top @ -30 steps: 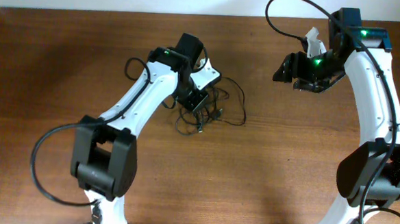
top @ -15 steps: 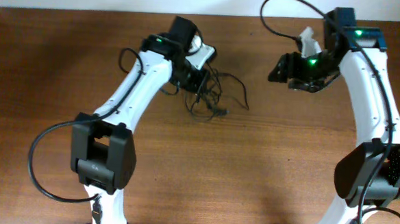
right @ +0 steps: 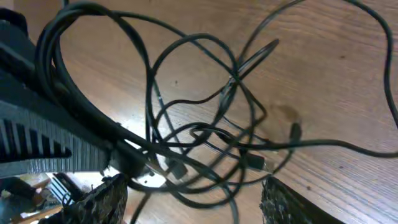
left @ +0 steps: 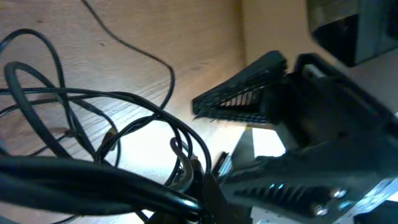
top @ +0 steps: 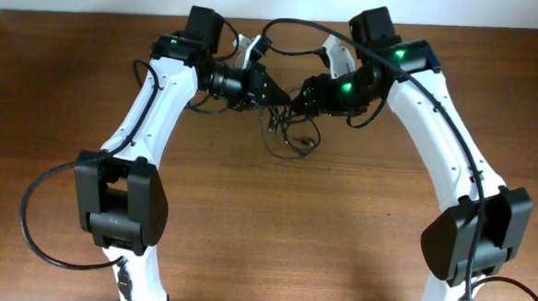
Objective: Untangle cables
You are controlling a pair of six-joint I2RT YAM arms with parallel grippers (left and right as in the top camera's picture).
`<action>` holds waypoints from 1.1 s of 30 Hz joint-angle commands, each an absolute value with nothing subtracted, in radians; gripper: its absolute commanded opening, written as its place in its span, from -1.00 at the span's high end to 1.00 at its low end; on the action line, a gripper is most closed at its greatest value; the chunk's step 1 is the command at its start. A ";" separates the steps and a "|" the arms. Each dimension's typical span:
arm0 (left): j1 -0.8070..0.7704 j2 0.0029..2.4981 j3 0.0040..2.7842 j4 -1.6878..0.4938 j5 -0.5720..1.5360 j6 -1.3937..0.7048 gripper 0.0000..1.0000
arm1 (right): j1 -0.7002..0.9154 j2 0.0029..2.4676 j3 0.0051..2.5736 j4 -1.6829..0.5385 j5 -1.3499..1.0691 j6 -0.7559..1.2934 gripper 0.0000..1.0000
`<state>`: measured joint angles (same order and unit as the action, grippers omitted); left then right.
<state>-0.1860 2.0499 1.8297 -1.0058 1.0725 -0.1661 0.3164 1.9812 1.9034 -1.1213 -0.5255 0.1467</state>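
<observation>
The cables (top: 293, 133) are a tangle of thin black cords, hanging in loops from my left gripper (top: 270, 89) at the back middle of the table. The left gripper is shut on the bundle's top. In the left wrist view the cords (left: 124, 118) fan out from its jaws (left: 205, 186). My right gripper (top: 301, 95) faces the left one, almost touching it. In the right wrist view its fingers (right: 193, 186) are open wide, with loops of the cables (right: 211, 124) and small plugs between them.
The wooden table (top: 339, 228) extends to the front. A thick black arm cable (top: 294, 27) arches between the two arms at the back. The left gripper's body (right: 37, 137) fills the left side of the right wrist view.
My left gripper has closed on the cable bundle and moved up and a little back. My right arm has swung left from the far right, bringing its gripper up to the bundle.
</observation>
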 commanded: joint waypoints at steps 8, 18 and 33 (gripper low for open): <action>-0.063 2.046 1.849 -0.999 1.396 -0.171 1.00 | 0.329 2.006 1.918 -1.056 -0.538 0.198 -0.40; -0.062 2.046 1.849 -0.911 1.550 -0.238 1.00 | 0.360 2.041 1.918 -0.961 -0.598 0.313 -0.39; -0.056 2.046 1.849 -0.427 1.543 -0.623 1.00 | 0.319 2.087 1.918 -0.962 -0.654 0.409 0.92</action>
